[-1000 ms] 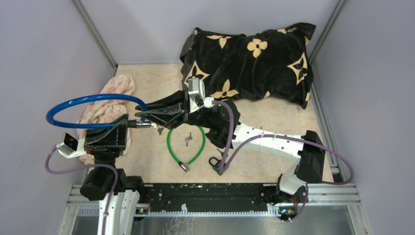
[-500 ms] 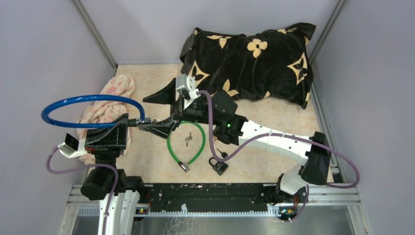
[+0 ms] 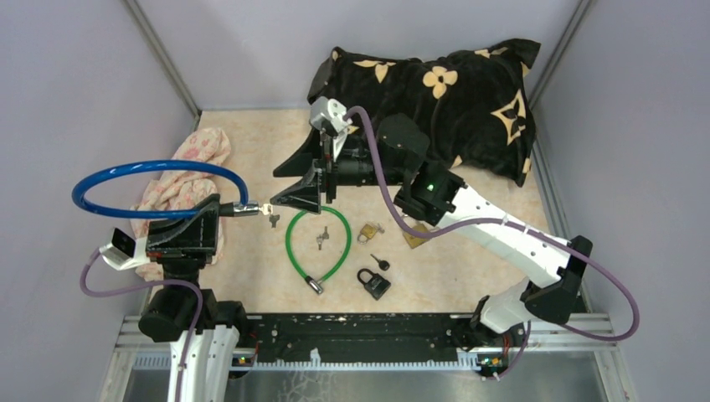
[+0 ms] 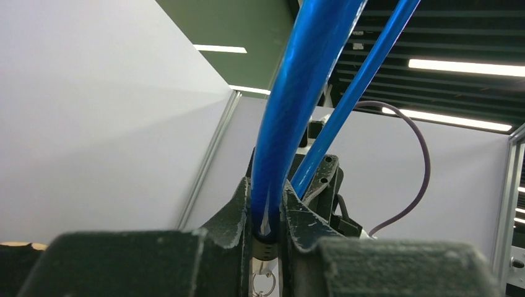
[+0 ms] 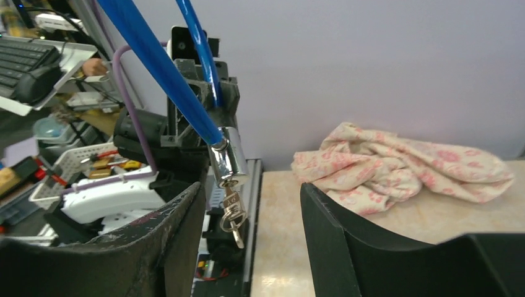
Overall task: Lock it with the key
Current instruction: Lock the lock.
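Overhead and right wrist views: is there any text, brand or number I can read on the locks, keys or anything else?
None readable.
Cylinder of the blue cable lock: no marking visible.
black padlock, brass padlock: too small.
pillow: flower motifs, no letters.
keyboard: keys blurred.

We see two arms in white shells with black joint housings. Along the right arm (image 3: 502,239) a long purple cable (image 3: 624,310) loops from base to wrist, and a small green light (image 3: 431,186) glows on one black link. The left arm (image 3: 197,347) carries a shorter purple loop. Both end in black wedge-shaped fingers (image 5: 384,247), scuffed grey at their edges.
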`<state>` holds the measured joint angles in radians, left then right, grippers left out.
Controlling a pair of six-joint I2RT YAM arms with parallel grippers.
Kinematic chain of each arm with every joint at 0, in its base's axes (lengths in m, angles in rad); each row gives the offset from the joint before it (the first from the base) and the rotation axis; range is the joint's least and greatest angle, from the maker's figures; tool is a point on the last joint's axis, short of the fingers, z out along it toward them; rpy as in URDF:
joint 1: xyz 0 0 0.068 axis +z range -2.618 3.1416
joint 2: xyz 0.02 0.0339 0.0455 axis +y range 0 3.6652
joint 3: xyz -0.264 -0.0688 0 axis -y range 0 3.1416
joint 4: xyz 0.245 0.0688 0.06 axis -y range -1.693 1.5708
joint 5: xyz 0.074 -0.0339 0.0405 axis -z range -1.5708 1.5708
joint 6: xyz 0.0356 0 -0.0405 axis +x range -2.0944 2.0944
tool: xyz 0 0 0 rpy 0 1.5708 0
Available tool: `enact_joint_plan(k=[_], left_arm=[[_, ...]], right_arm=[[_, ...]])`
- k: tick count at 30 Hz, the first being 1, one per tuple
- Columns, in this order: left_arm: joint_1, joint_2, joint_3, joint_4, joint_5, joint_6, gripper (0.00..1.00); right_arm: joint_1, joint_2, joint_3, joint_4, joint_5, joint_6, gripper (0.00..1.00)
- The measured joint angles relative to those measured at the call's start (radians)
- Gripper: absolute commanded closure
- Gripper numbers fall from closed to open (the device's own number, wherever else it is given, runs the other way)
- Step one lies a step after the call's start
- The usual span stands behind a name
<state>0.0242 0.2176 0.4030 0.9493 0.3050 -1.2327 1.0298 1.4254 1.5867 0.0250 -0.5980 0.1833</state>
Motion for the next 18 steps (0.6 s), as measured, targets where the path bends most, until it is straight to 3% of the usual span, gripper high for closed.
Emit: enact_joint_plan(k=[8, 10, 13, 18], left_arm=[[0.000, 0.000, -0.001, 0.000, 0.000, 0.000, 1.00], [0.000, 0.000, -0.001, 0.000, 0.000, 0.000, 1.00], [0.000, 0.000, -0.004, -0.001, 0.001, 0.007, 1.00], [0.000, 0.000, -0.005, 0.001, 0.001, 0.007, 1.00]], right_arm=[[0.002, 0.063, 0.017, -0.069, -0.063, 0.072, 0.47], [0.009, 0.066, 0.007, -0.068, -0.047, 0.070, 0.40], [0.060, 0.002, -0.108, -0.024, 0.142, -0.019, 0.21], [0.220, -0.230, -0.446, 0.130, 0.497, -0.315, 0.19]])
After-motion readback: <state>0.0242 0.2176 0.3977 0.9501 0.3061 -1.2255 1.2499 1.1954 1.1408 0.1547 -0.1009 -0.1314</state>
